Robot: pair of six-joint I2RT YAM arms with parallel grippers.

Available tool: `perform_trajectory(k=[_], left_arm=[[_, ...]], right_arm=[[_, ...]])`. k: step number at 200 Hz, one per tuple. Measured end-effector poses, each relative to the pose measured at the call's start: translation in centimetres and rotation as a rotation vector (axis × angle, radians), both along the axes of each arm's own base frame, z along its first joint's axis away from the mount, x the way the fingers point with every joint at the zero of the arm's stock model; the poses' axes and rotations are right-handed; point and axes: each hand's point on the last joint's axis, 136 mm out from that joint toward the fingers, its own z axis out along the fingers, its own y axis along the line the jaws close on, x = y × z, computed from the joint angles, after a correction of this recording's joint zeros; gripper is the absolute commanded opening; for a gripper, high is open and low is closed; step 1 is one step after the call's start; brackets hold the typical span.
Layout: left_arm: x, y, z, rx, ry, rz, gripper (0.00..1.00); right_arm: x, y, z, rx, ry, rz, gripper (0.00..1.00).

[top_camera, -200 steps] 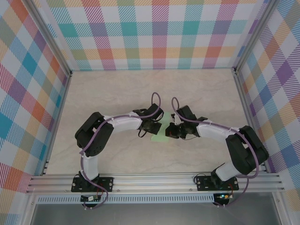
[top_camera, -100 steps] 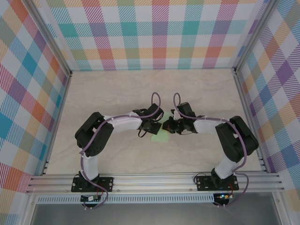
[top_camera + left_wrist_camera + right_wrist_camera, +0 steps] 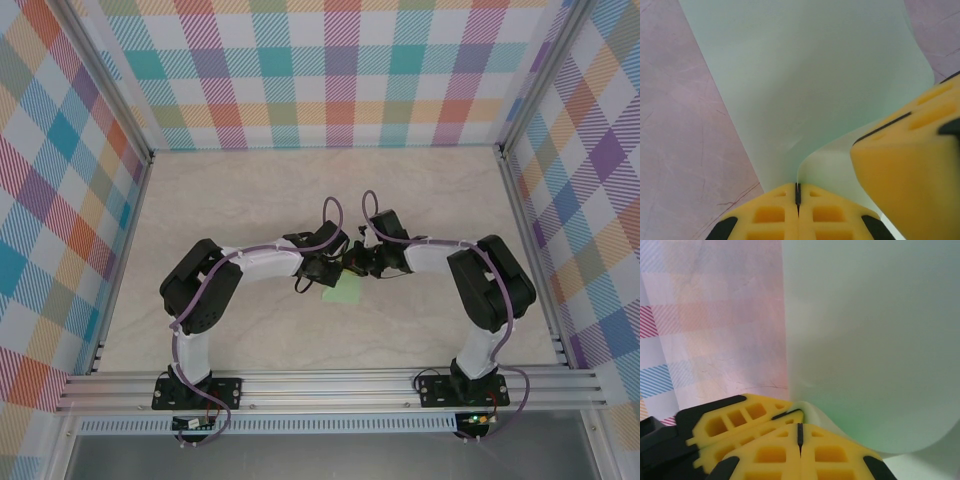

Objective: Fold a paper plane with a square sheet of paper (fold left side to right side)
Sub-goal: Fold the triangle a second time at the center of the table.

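Observation:
The square sheet of paper [image 3: 343, 292] is pale green and lies mid-table, with one side lifted and curling over itself. In the left wrist view the sheet [image 3: 805, 75] rises in a curve and its edge runs into the slit between my left gripper's [image 3: 798, 187] shut yellow fingers. My right gripper [image 3: 800, 431] is shut, with nothing visible in its slit. Its tips touch the curled paper [image 3: 875, 330], right beside the left gripper's fingers [image 3: 735, 420]. From above, the left gripper [image 3: 340, 268] and right gripper [image 3: 358, 265] meet tip to tip over the sheet's far part.
The pale marbled table [image 3: 250, 190] is boxed in by checkered walls [image 3: 340, 70] at the back and both sides. An aluminium rail [image 3: 330, 385] carrying both arm bases runs along the near edge.
The right arm has swung left and slightly away, bringing its shut gripper up against the left gripper over the paper. The left arm has stayed in place, still holding the sheet.

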Motion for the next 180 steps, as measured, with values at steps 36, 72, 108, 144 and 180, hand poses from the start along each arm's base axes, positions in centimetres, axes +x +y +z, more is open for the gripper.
perform_trajectory(k=[36,72,108,144,180], left_arm=[[0.0,0.0,0.0,0.000,0.000,-0.001,0.00],[0.0,0.0,0.0,0.000,0.000,-0.005,0.01],[0.0,0.0,0.0,0.001,0.000,-0.009,0.03],[0.0,0.0,0.0,0.002,-0.001,-0.014,0.15],[-0.2,-0.1,0.1,-0.002,0.002,-0.022,0.28]], right_arm=[[-0.4,-0.5,-1.1,-0.038,0.017,0.007,0.00],[-0.4,-0.8,-1.3,-0.063,0.008,0.016,0.00],[-0.4,-1.2,-1.9,-0.094,0.002,0.024,0.00],[-0.3,-1.4,-2.2,-0.117,-0.009,0.032,0.00],[-0.3,-1.4,-2.2,-0.122,-0.008,0.034,0.00]])
